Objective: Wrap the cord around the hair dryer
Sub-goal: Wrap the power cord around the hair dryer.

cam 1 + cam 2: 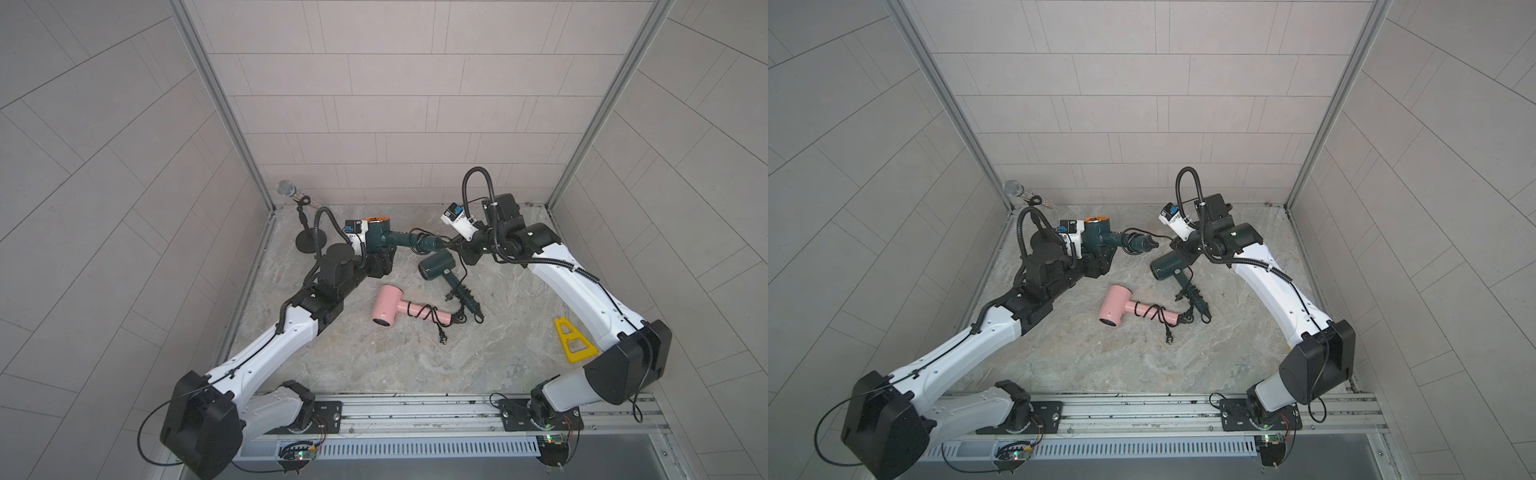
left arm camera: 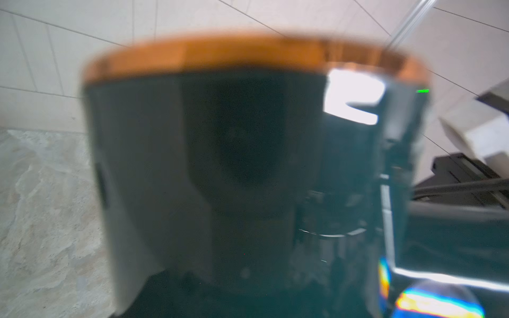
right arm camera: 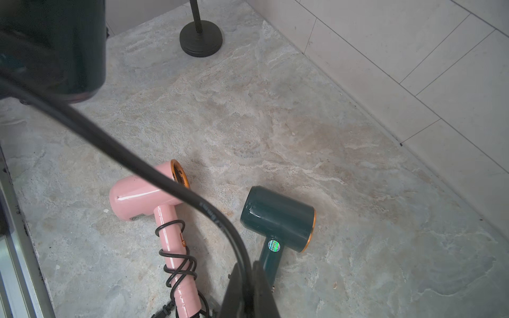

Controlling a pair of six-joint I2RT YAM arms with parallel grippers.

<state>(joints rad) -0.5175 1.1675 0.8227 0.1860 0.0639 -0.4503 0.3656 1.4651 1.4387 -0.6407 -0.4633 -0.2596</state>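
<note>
In a top view, left of centre, the left gripper is clamping the raised dark green hair dryer by its head, its handle is pointing right, and just beyond it the right gripper is pinching the black cord tight.

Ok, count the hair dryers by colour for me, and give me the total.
Dark green hair dryers: 2, the rear dark green dryer and the middle dark green dryer
Pink hair dryers: 1, the pink dryer
Total: 3
</note>
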